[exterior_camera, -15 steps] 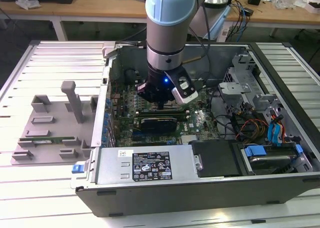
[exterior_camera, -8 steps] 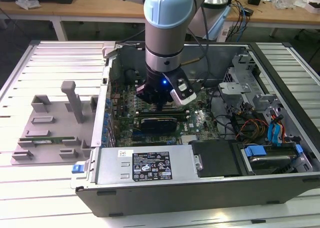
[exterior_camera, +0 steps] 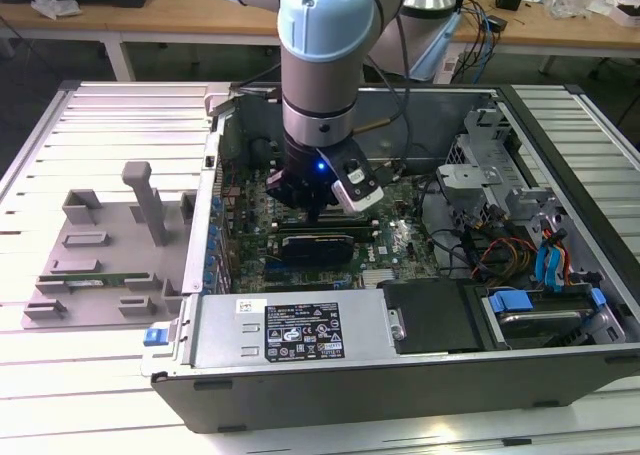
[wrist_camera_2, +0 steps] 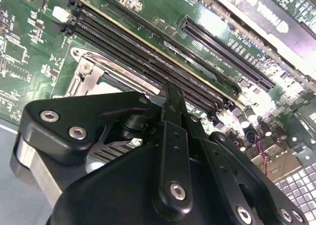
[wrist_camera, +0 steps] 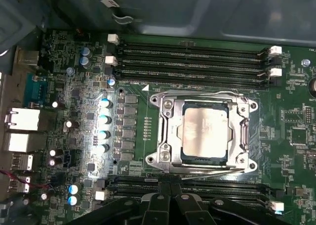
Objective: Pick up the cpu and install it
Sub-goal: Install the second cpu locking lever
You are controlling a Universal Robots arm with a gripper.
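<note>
The cpu (wrist_camera: 205, 133), a flat square chip with a shiny silver-grey top, lies in the metal-framed socket (wrist_camera: 165, 136) on the green motherboard (wrist_camera: 74, 86). Its retention frame stands around it. My gripper (wrist_camera: 170, 188) hangs just beside the socket, over the memory slots (wrist_camera: 197, 188), with its black fingers pressed together and nothing between them. In the second wrist view the gripper (wrist_camera_2: 170, 94) points down at the long black slots (wrist_camera_2: 148, 52) next to the socket's corner (wrist_camera_2: 86, 74). In the exterior view the gripper (exterior_camera: 310, 213) reaches down into the open computer case (exterior_camera: 272, 246).
A grey plastic tray with posts (exterior_camera: 100, 255) lies outside the case at the exterior view's left, a green memory stick (exterior_camera: 100, 277) on it. The power supply (exterior_camera: 290, 330) fills the case's near side. Drive cages and loose cables (exterior_camera: 520, 245) crowd the exterior view's right.
</note>
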